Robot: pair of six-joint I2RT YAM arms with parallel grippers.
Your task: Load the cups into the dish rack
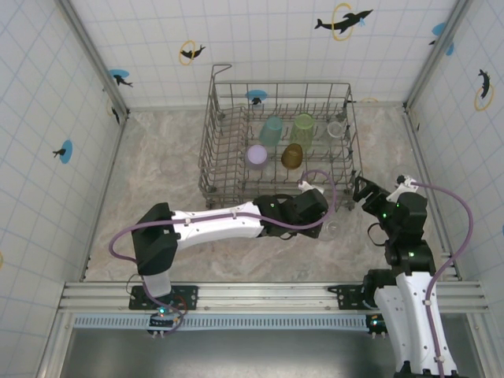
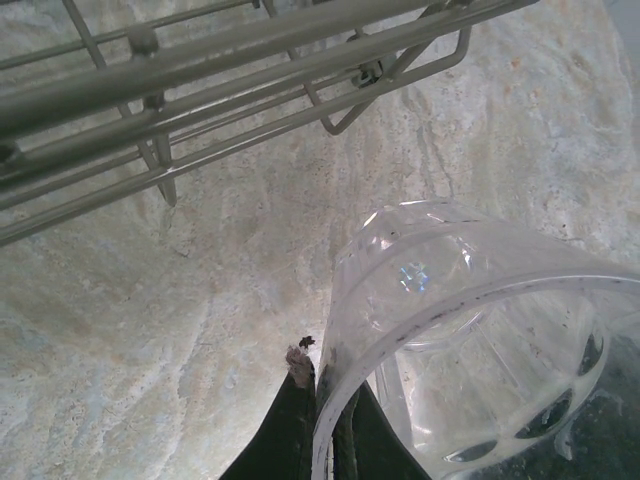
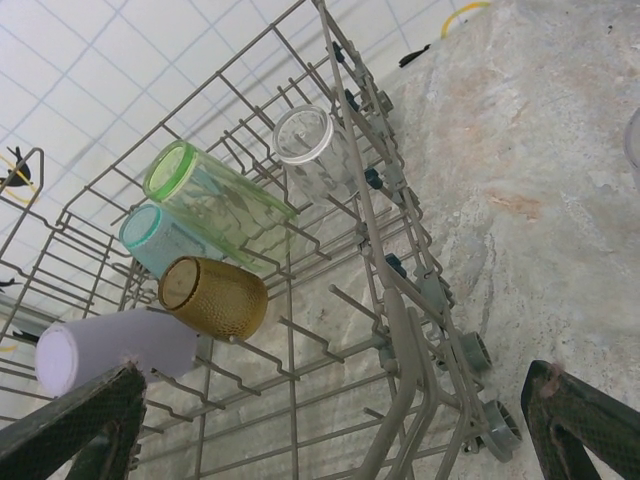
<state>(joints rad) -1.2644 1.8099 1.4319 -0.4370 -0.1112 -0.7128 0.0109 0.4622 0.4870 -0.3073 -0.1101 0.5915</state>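
Five cups (image 3: 213,296) lie in the rack (image 3: 408,330). At its five o'clock, the wrist view makes plain what overhead blurs: left gripper (image 2: 325,420) clenched on a clear cup (image 2: 470,330) by its rim; right gripper (image 3: 330,430) gapes empty.

Six cups: one teal cup (image 1: 272,130), one lime green cup (image 1: 303,126), one lavender cup (image 1: 257,156), one amber cup (image 1: 292,155), one clear cup (image 1: 336,130) and a second clear cup (image 2: 470,340). One wire dish rack (image 1: 209,150). Two robot arms (image 1: 220,223) (image 1: 409,236).

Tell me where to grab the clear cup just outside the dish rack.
Pinch the clear cup by its thin rim wall, one finger inside and one outside, coming in at the open mouth, which faces the left gripper. That gripper is shut on the rim this way.
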